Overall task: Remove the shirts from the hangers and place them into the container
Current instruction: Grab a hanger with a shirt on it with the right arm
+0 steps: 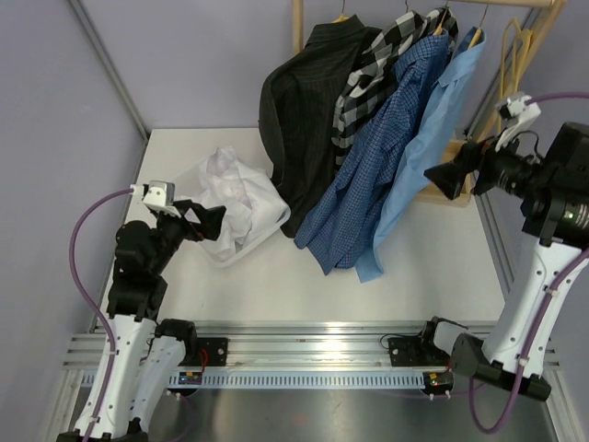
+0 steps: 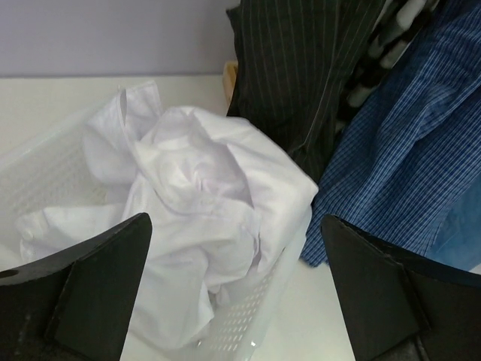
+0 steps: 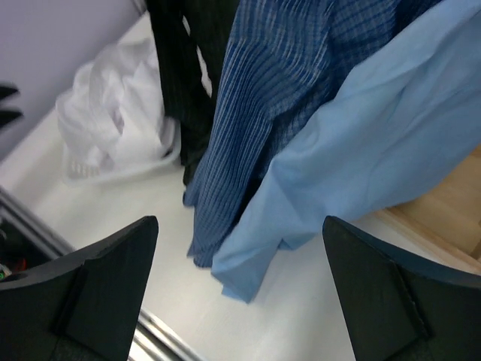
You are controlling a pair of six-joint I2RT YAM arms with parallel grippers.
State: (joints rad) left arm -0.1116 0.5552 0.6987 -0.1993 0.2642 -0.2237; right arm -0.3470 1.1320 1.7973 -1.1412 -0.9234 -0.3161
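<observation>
One shirt (image 1: 235, 198) lies in the container (image 2: 248, 323), left of the four hanging shirts (image 1: 368, 157).

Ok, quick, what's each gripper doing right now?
Left gripper: open, empty, by the white shirt in the basket.
Right gripper: open, empty, facing the light blue shirt.

I see white shirt (image 1: 235, 198) crumpled in white perforated basket (image 2: 248, 323), spilling over rim. Just right: black pinstriped shirt (image 1: 299, 120), large-check shirt (image 1: 373, 69), dark blue check shirt (image 1: 368, 175), light blue shirt (image 1: 428, 138), hanging side by side. Bare yellow hanger (image 1: 509, 60) far right.
</observation>
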